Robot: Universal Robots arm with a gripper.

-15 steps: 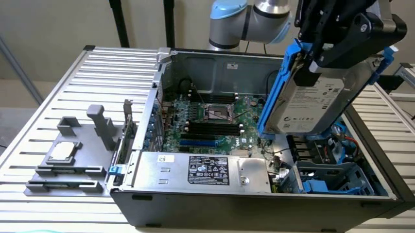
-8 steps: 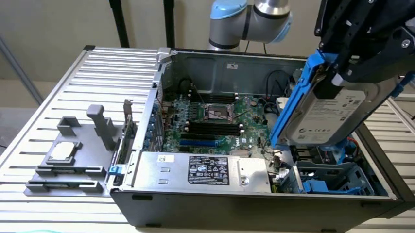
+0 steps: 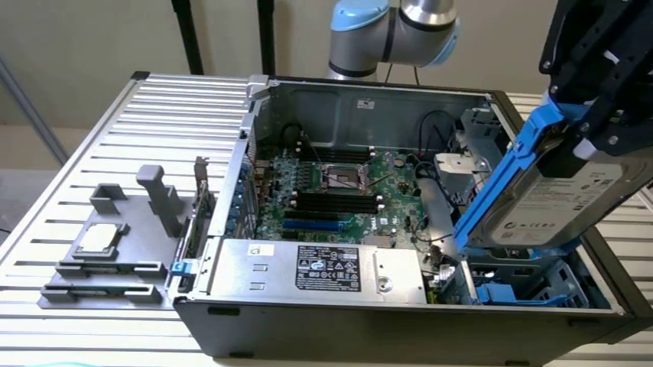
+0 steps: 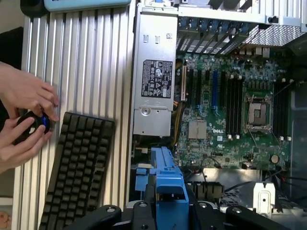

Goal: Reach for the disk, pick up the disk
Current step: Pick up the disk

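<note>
The disk (image 3: 556, 191), a silver-grey hard drive with a white label and a blue carrier frame, hangs tilted in the air above the corner of the open computer case on the exterior view's right. My gripper (image 3: 600, 122) comes down from above and is shut on its upper end. In the wrist view the blue carrier edge (image 4: 165, 187) sits between the black fingers (image 4: 144, 213) of my gripper (image 4: 168, 215), over the case.
The open case (image 3: 235, 336) holds a motherboard (image 3: 337, 191), a power supply (image 3: 316, 267) and a blue cage (image 3: 531, 287) under the disk. A grey fixture (image 3: 112, 245) with a small chip lies on the slatted table. A person's hands (image 4: 24, 120) hold a small black device beside a keyboard (image 4: 79, 167).
</note>
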